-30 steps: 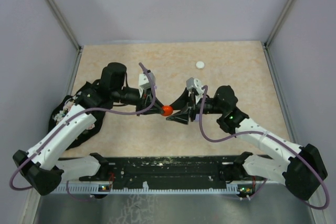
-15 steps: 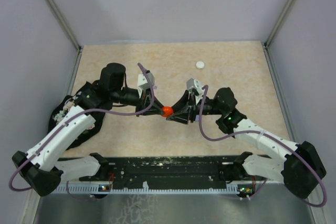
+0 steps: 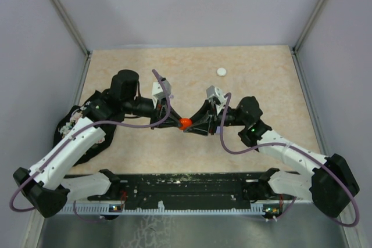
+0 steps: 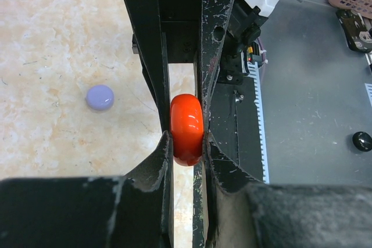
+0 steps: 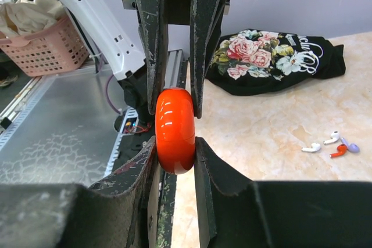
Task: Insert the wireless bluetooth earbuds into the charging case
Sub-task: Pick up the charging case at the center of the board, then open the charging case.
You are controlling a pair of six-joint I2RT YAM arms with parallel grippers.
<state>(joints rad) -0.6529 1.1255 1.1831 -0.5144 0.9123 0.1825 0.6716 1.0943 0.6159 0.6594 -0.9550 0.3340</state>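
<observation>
Plainly, little is done: my left gripper (image 4: 186, 143) and right gripper (image 5: 175, 143) both clamp the red case (image 3: 185, 122), seemingly closed, over the tabletop's middle, while the earbuds (image 5: 331, 143) lie loose beneath the left gripper.

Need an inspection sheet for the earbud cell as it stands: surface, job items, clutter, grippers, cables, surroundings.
Surface: beige marbled tabletop, no spills seen.
Job's things: red case clamped between both grippers; white disc far on the table; lilac disc on the table; loose earbuds, white, red and lilac, lying close together on the table.
Clutter: black floral cloth at the table's left edge, by the left arm.
Grippers: left gripper and right gripper both shut on the red case, from opposite sides.
Cables: purple cable looped along each arm; no snag seen.
Surroundings: pink basket off the table; grey walls.
</observation>
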